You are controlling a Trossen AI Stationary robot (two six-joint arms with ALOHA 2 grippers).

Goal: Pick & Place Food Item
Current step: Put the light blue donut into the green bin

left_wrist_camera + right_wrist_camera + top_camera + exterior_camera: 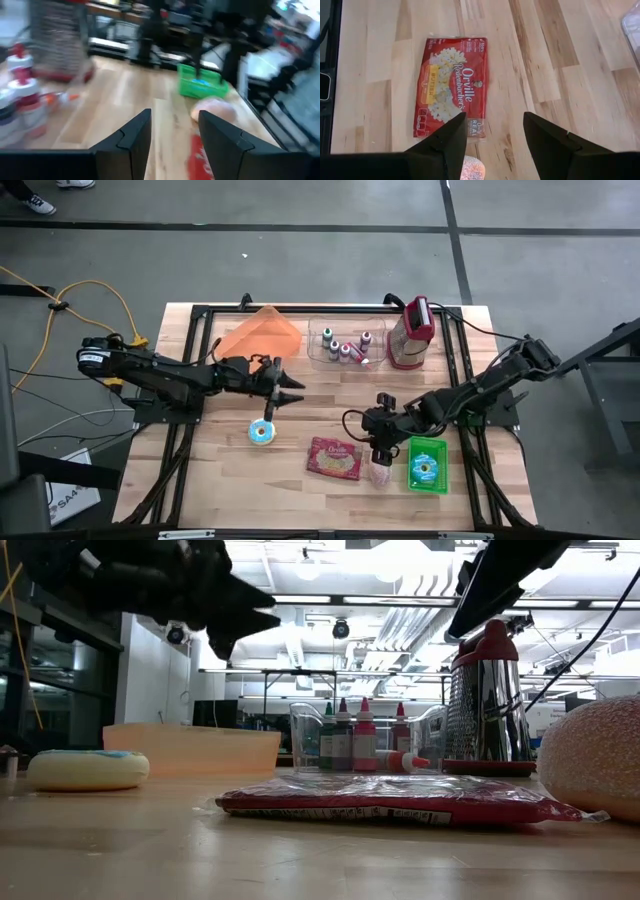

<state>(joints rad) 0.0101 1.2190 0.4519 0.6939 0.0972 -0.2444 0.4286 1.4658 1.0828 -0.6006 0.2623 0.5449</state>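
A blue-iced doughnut [263, 432] lies flat on the wooden table, left of centre. A red popcorn packet [335, 458] lies flat near the front, and a pink sugared bun [381, 473] rests next to its right end. My left gripper [298, 390] hovers open and level above the table, up and to the right of the doughnut, pointing toward the table's right. My right gripper [495, 120] is open and slants down over the packet's [451, 85] right end and the bun [470, 169]. Nothing is between either pair of fingers.
A green tray [413, 465] holding another doughnut sits at the front right. Along the far edge stand an orange container [262, 332], a clear bin of small bottles [345, 345] and a red-topped steel grater [412, 332]. Bare wood lies between the two grippers.
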